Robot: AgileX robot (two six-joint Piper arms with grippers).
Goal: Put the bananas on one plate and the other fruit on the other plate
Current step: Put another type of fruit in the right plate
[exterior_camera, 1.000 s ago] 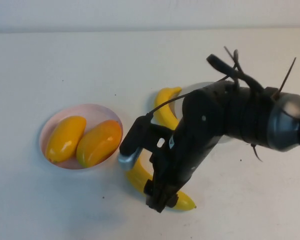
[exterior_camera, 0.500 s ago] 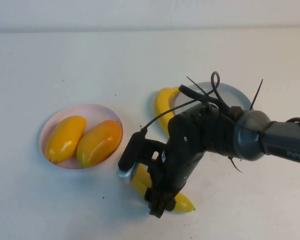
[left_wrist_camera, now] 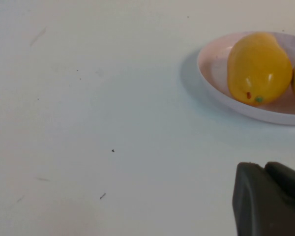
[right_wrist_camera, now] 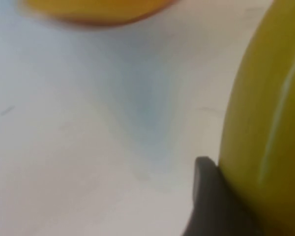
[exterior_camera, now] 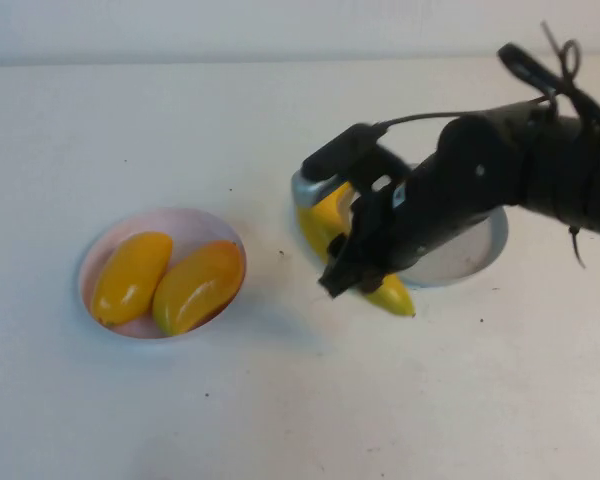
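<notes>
I am carrying a banana (exterior_camera: 388,295) in my right hand (exterior_camera: 352,272), now lifted from the bench (exterior_camera: 280,420) to the grey plate's (exterior_camera: 485,255) edge, probably beside the other banana (exterior_camera: 320,218). Both mangoes (exterior_camera: 165,280) are sitting on the pink plate (exterior_camera: 195,222). My left hand (left_wrist_camera: 270,201) is idling near it; it is shut.

2 mangoes (exterior_camera: 165,282) on left plate (exterior_camera: 195,222) — bananas (exterior_camera: 325,218) right

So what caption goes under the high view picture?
Right tool carries a banana toward the grey-blue plate; mangoes fill the pink plate.
</notes>
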